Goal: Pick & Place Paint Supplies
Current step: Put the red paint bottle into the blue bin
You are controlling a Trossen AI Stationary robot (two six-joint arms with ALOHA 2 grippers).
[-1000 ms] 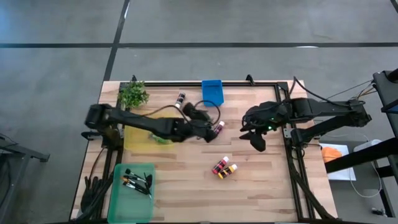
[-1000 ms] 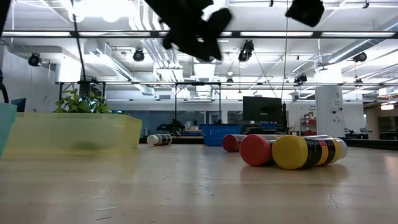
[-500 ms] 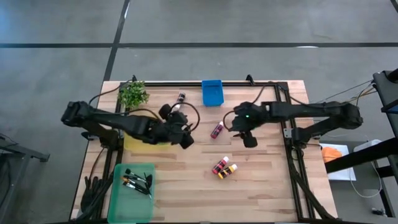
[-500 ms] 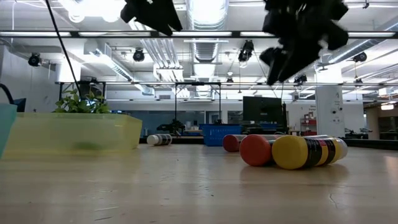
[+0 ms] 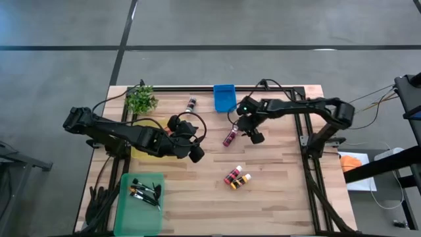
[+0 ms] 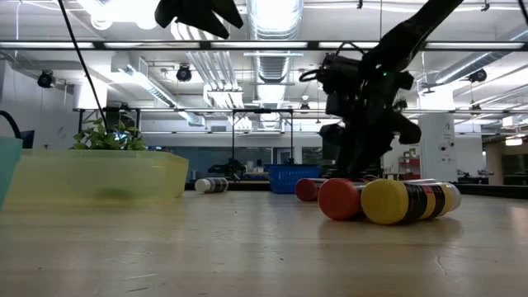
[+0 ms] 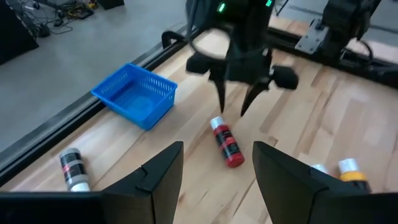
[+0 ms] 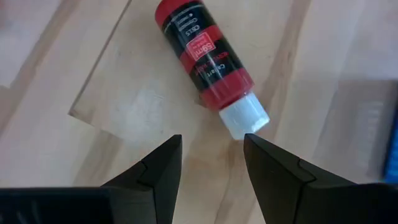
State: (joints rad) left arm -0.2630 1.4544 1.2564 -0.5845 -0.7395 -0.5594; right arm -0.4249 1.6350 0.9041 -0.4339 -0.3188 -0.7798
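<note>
Right gripper (image 5: 247,129) hung low over the light wooden slatted surface (image 5: 276,191), arm stretched in from the right edge and bent down at the wrist. Its jaws stood apart, empty, pointed down just above the white cap of a red paint bottle with white cap and black label (image 5: 229,137) lying on its side near the surface's middle. In the right wrist view the two dark fingers (image 8: 152,171) framed that cap, not touching it. In the left wrist view the same gripper's tips came down right beside the cap.

Left gripper (image 5: 193,150) was held above the surface, clear of it, arm reaching in from the left edge across a shallow translucent yellow tray (image 5: 141,151). Its jaws were parted, nothing between them.

A pair of paint bottles, one red and one yellow-orange, both white-capped (image 5: 237,178), lay side by side closer to the near edge, apart from both grippers. A black-labelled white-capped bottle (image 5: 191,104) lay at the far edge between a small green potted plant (image 5: 141,100) and a small blue plastic basket (image 5: 224,97). A green plastic bin (image 5: 125,210) at the near left corner held thin dark paintbrushes (image 5: 144,193).
</note>
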